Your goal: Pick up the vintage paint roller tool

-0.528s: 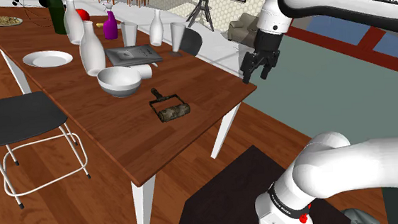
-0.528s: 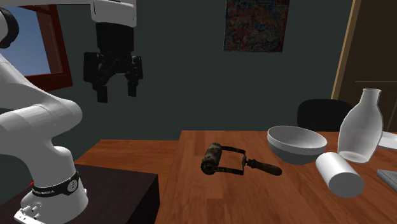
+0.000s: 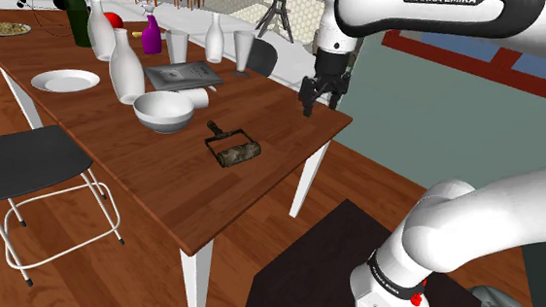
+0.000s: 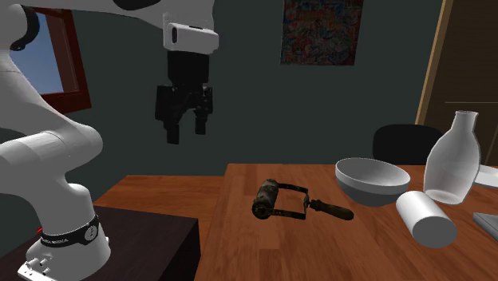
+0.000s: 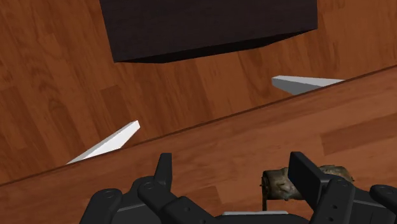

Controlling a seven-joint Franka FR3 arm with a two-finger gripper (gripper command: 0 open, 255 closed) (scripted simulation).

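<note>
Figure: approach phase, nothing grasped yet. The gripper (image 3: 318, 98) hangs in the air above the table's (image 3: 166, 188) near corner, its two black fingers set moderately apart with nothing between them.

The paint roller (image 3: 232, 148) lies flat on the bare wood. In the shoulder view it sits at about eight o'clock from the gripper, and at about four o'clock from the white bowl (image 3: 164, 110), near it but apart. In the second exterior view the gripper (image 4: 183, 128) is high over the table edge and the paint roller (image 4: 291, 203) lies at about four o'clock from it. In the wrist view the paint roller (image 5: 280, 181) shows partly behind one finger of the gripper (image 5: 232, 172).

Handling, as a judgement:
- You can expect a light, stiff tool: a dark mottled drum, a thin wire frame and a slim dark handle.
- The drum may turn on its axle or roll if nudged along the table.
- The frame looks too thin to clamp securely.
- Take hold across the handle, or across the drum's width, with the fingers closing square to its long axis.
</note>
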